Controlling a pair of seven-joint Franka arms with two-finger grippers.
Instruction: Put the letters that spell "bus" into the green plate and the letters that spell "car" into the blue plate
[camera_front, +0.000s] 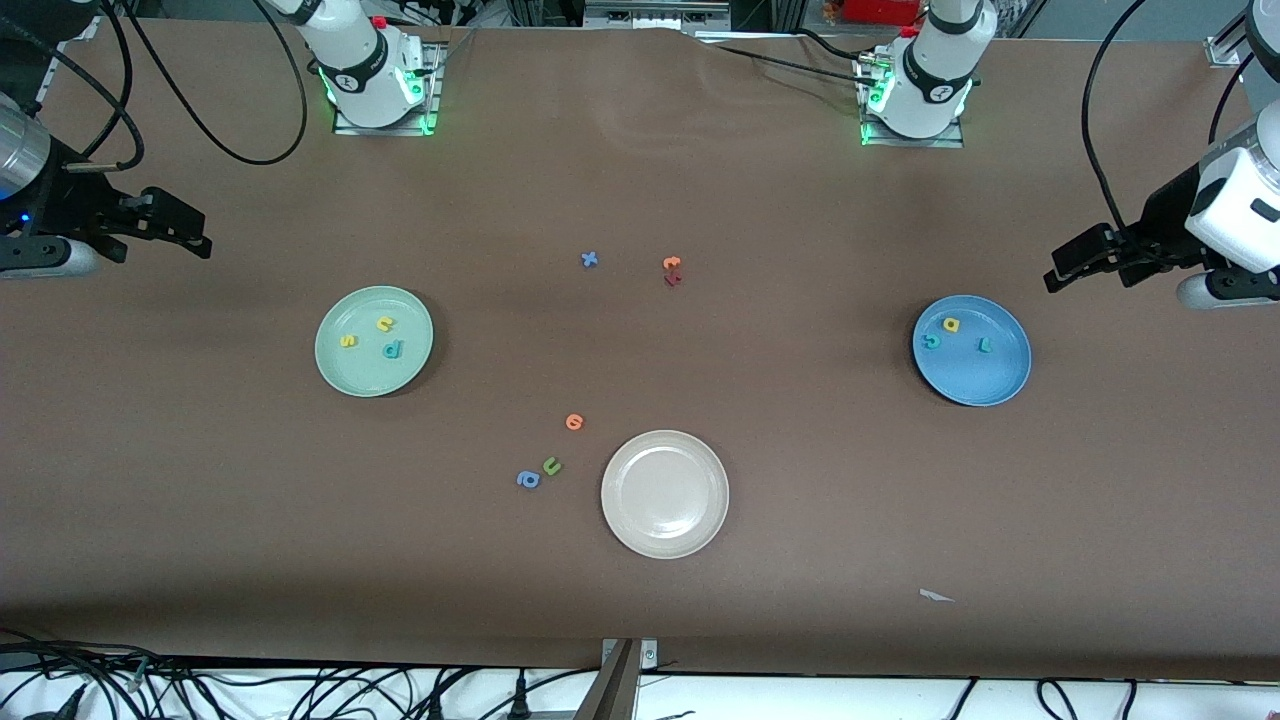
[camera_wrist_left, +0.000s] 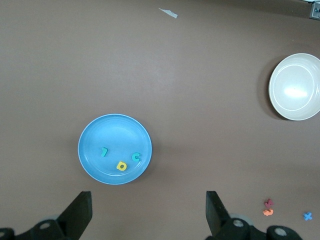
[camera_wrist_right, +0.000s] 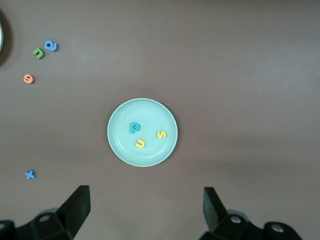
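Note:
The green plate lies toward the right arm's end, holding a teal p, a yellow u and a yellow s. Toward the left arm's end, the blue plate holds a teal c, a yellow a and a teal r. My right gripper hangs open and empty above bare table beside the green plate. My left gripper hangs open and empty beside the blue plate.
A beige-white plate sits near the front camera at mid-table. Loose letters lie beside it: orange, green u, blue. Farther back are a blue x, an orange letter and a dark red one. A white scrap lies near the front edge.

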